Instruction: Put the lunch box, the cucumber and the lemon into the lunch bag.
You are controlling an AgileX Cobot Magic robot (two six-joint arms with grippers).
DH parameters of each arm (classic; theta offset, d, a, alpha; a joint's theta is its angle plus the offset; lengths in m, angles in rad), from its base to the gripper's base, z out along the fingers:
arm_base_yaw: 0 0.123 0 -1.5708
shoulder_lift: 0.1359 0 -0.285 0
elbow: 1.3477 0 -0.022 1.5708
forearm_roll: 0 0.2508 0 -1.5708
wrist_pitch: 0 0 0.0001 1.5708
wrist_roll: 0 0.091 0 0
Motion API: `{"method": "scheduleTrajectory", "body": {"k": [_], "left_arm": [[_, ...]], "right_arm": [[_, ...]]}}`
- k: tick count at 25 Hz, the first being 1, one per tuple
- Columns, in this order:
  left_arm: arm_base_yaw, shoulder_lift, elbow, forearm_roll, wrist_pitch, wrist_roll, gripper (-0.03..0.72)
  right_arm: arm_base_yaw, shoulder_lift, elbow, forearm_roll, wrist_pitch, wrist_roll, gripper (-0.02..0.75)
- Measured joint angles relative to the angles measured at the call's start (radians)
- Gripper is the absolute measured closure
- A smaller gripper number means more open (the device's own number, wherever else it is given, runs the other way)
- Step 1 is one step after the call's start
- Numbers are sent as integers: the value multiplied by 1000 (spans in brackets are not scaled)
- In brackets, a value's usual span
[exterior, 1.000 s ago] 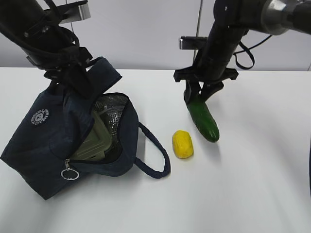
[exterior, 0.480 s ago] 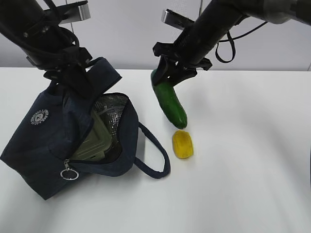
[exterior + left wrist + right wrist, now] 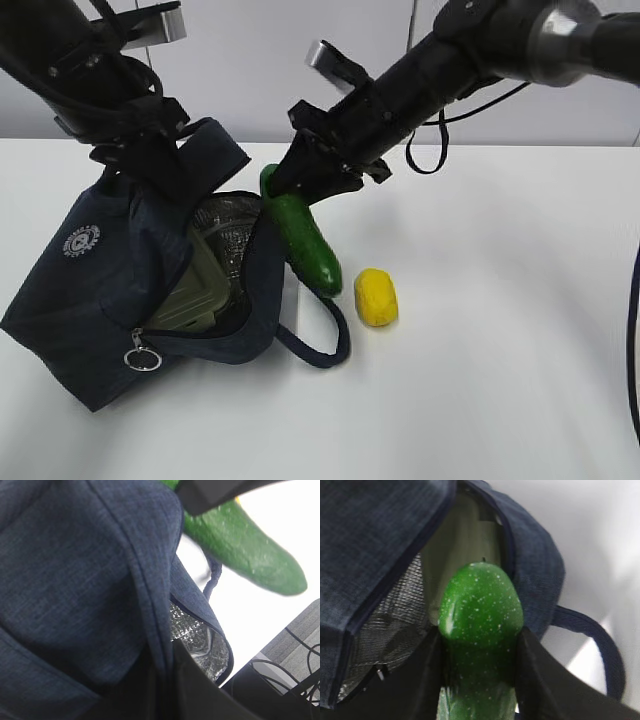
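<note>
One dark green, white-speckled cucumber (image 3: 301,240), slightly curved, smooth-skinned

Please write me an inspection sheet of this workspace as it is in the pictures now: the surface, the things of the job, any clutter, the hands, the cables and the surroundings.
Surface: white table, bare where visible.
Lunch bag: open, silver lining visible, flap held up.
Lunch box: inside the bag, green lid showing.
Cucumber: held in the air, slanted, lower end by the bag's rim, not inside.
Lemon: on the table, right of the bag, untouched.
Clutter: nothing seen.
Left hand: shut on the bag's flap.
Right hand: shut on the cucumber's upper end.
Cables: black cable hangs from the right arm, above the table.
Surroundings: pale wall behind.
</note>
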Motion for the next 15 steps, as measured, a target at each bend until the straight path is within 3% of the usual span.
{"method": "scheduleTrajectory", "body": {"k": [7, 15], "left_arm": [[0, 0, 0, 2, 0, 0, 690], [0, 0, 0, 2, 0, 0, 690]], "right_arm": [[61, 0, 18, 65, -18, -72, 456], [114, 0, 20, 108, -148, -120, 456]]}}
